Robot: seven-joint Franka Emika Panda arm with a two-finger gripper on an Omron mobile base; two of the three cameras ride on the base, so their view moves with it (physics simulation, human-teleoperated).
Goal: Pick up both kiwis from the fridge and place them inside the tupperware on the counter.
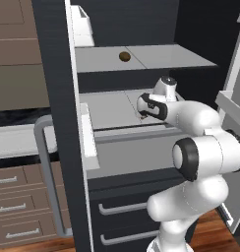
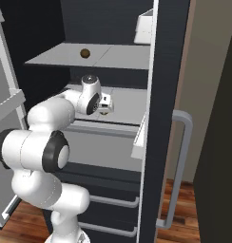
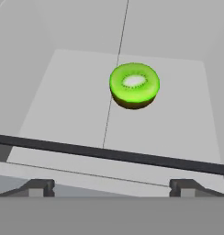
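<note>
Lying cut face up on a light grey inner shelf (image 3: 63, 105) of the fridge (image 1: 55, 98), the green kiwi (image 3: 134, 85) is seen from the hand view as a halved fruit with a bright green face, a pale core and a thin brown rind below. It is judged to be light, small and somewhat soft, with a rounded, possibly slippery underside, so a gentle squeeze is called for rather than a hard pinch. The best hold is judged to be across its rind at the widest part, one jaw on each side, low enough that the fruit is not squeezed upward and out. A shelf higher, the brown kiwi (image 1: 124, 56) is seen resting alone, and the same handling is expected of it. The gripper (image 3: 111, 186) is held inside the fridge above the middle shelf with its jaws spread wide and nothing between them; the green kiwi lies ahead of the jaws and apart from them. A dark rail (image 3: 109, 153) crosses the hand view between the fingertips (image 3: 38, 187) and the fruit. Beyond the open fridge door, a white tupperware (image 1: 18, 140) is seen on the black tabletop (image 1: 14, 118) above tan drawers (image 1: 18, 206), well apart from both fruits.
</note>
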